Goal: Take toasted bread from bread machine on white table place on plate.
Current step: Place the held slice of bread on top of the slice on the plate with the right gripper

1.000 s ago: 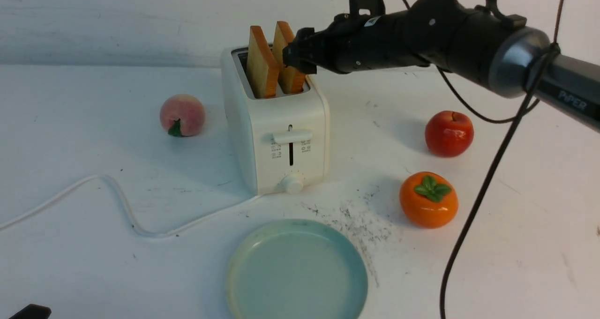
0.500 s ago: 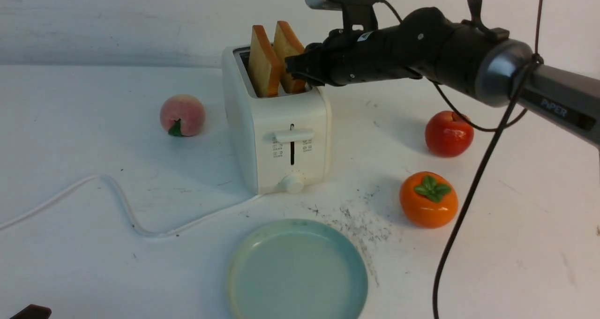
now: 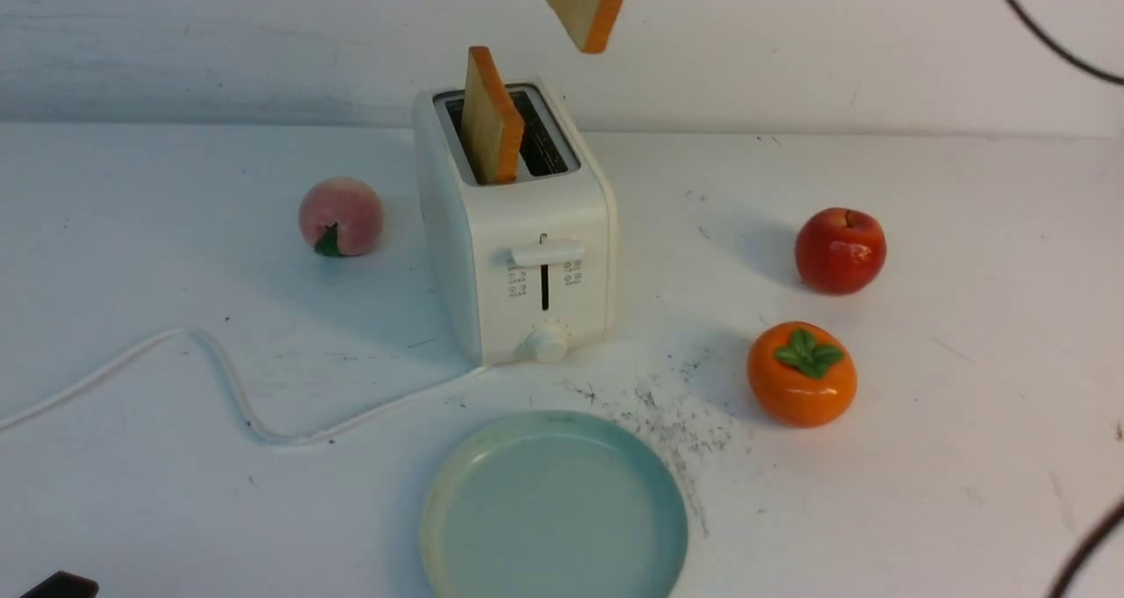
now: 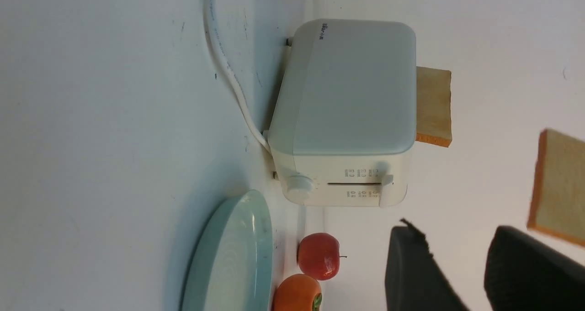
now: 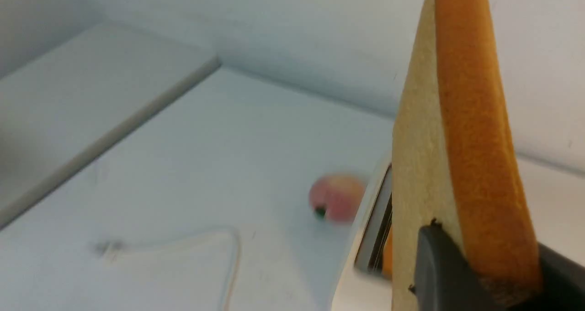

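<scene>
Front view takes in a broad white scuffed tabletop [image 3: 966, 457] with a boxy white plastic two-slot toaster [image 3: 536, 229] near its middle and a round shallow pale teal plate [image 3: 553, 528] lying just in front of it. One thick golden-tan toast slice [image 3: 584, 1] with an orange-brown crust hangs in the air above the toaster, well clear of the slots. A matching second slice [image 3: 490, 119] stands upright in the left slot. A red apple [image 3: 840, 251] and an orange persimmon [image 3: 802, 374] sit to the right, a pink peach [image 3: 341, 216] to the left. In the right wrist view, the right tool [image 5: 491, 279] pinches the raised slice by its lower edge. In the left wrist view, the left tool [image 4: 461, 265] has its jaws spread apart, away from the toaster.
</scene>
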`<state>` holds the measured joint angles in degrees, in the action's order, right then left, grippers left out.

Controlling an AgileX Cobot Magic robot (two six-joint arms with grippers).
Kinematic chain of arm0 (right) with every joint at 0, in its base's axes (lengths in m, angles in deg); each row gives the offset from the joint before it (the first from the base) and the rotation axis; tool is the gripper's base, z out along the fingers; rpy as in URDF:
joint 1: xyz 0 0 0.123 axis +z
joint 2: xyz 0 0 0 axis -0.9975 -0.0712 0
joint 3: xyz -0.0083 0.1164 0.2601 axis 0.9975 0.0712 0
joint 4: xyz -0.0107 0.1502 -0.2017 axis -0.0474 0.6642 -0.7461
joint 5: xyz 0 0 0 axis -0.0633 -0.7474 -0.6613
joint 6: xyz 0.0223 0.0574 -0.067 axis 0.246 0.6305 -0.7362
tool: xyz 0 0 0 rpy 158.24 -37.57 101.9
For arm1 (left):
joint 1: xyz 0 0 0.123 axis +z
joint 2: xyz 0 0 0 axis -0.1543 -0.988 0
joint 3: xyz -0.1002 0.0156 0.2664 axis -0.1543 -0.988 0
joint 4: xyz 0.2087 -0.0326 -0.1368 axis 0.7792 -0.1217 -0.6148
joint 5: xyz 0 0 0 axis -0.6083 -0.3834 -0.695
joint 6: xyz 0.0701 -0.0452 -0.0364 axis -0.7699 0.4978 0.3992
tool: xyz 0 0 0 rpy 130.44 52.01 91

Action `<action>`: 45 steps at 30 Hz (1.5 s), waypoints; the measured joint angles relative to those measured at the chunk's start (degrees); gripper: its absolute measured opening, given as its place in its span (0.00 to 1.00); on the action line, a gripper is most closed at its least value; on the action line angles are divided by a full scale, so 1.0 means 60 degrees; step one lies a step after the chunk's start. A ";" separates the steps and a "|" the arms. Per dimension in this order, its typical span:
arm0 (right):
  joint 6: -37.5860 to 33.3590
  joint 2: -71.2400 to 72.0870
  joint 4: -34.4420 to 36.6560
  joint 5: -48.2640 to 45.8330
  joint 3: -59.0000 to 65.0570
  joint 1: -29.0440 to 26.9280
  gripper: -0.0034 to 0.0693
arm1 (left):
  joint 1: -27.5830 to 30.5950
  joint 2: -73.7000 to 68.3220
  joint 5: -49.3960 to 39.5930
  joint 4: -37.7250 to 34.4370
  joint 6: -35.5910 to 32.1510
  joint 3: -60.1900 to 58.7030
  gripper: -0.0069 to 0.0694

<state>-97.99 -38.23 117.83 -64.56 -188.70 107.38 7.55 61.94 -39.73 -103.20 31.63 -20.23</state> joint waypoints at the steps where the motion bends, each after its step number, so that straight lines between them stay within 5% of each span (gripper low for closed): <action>1: 0.0157 0.0063 -0.0139 -0.0199 0.0000 -0.0010 0.20 | 0.0000 0.0000 0.0000 0.0010 -0.0010 0.0000 0.40; 3: 0.1276 0.0710 -0.1311 -0.2801 -0.0021 -0.0044 0.20 | 0.0000 0.0000 0.0000 0.0019 -0.0030 0.0000 0.40; 5: 0.1956 0.0950 -0.2240 -0.3770 0.0085 -0.0044 0.20 | 0.0000 0.0000 -0.0010 0.0018 -0.0030 0.0000 0.40; 12: 0.2887 0.1364 -0.3330 -0.4017 0.2143 -0.0098 0.20 | 0.0000 0.0000 -0.0027 0.0124 -0.0030 0.0000 0.40; 21: -0.1408 0.1254 0.2668 -0.2093 0.7128 -0.0098 0.20 | 0.0000 0.0000 -0.0287 0.0185 -0.0030 0.0000 0.40; 26: -0.3319 0.0844 0.4811 -0.1537 0.7606 -0.0098 0.20 | 0.0000 0.0000 -0.0427 0.0194 -0.0030 0.0000 0.40; 31: -0.3820 -0.0050 0.5743 -0.1495 0.7617 -0.0098 0.20 | 0.0000 0.0000 -0.0479 0.0194 -0.0030 0.0000 0.40; 45: -0.3912 -0.2034 0.5869 -0.1519 0.7617 -0.0098 0.20 | 0.0000 0.0000 -0.0772 0.0196 -0.0030 0.0000 0.40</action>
<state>-121.46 -50.43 153.04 -73.67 -142.99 106.79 7.55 61.94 -44.36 -102.02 31.45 -20.23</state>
